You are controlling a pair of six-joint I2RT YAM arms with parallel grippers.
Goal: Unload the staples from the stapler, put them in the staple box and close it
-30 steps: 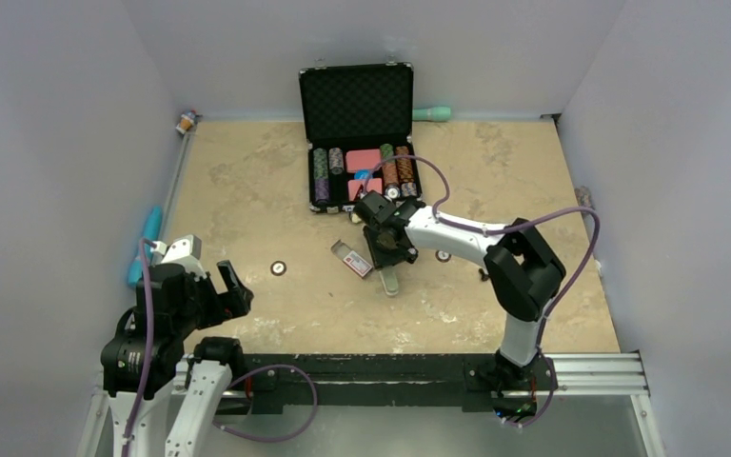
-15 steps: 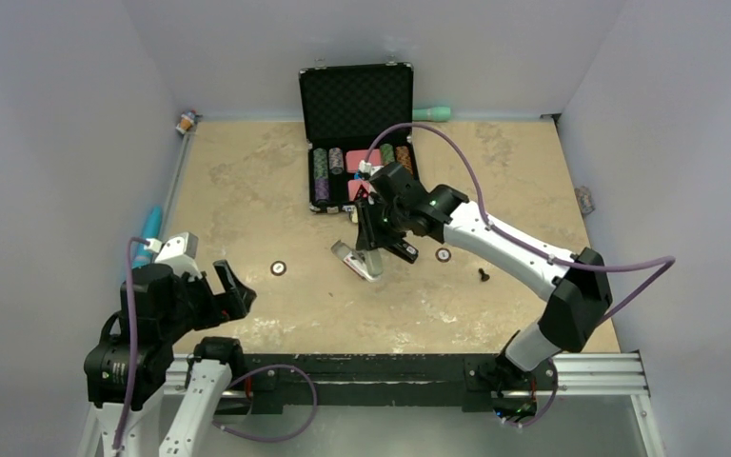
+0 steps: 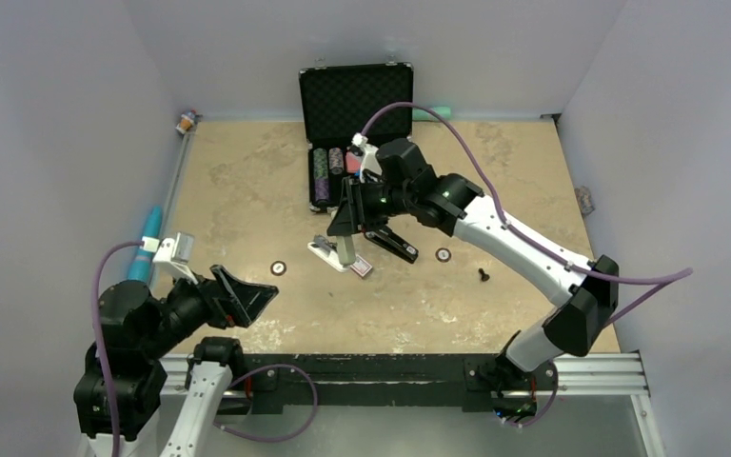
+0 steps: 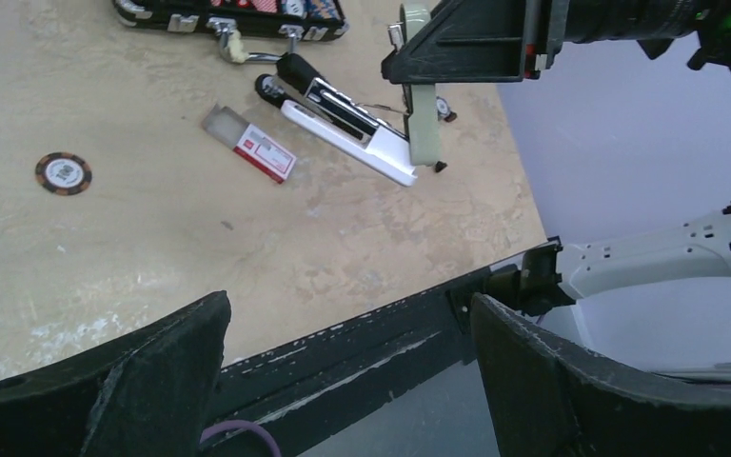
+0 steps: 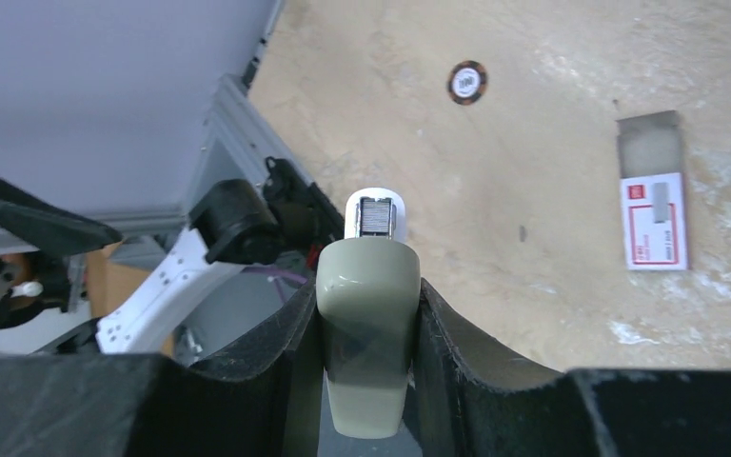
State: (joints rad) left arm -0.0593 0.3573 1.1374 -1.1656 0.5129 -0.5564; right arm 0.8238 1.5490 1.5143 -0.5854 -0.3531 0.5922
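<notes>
Right end effector [image 5: 369, 300] clamped on pale grey-green bar [image 5: 366, 381], bar roughly upright over counter [image 3: 247, 190]. Black stapler just beyond red-and-white box [image 4: 265, 152]; held, opened stapler's white end at bar's tip. Staples [image 5: 374, 215] visible there. Left end effector [image 4: 343, 381] spread apart, near edge.

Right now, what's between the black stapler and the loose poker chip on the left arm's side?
The red-and-white box lies flat between that chip and the black stapler; the left wrist view shows it best.
</notes>
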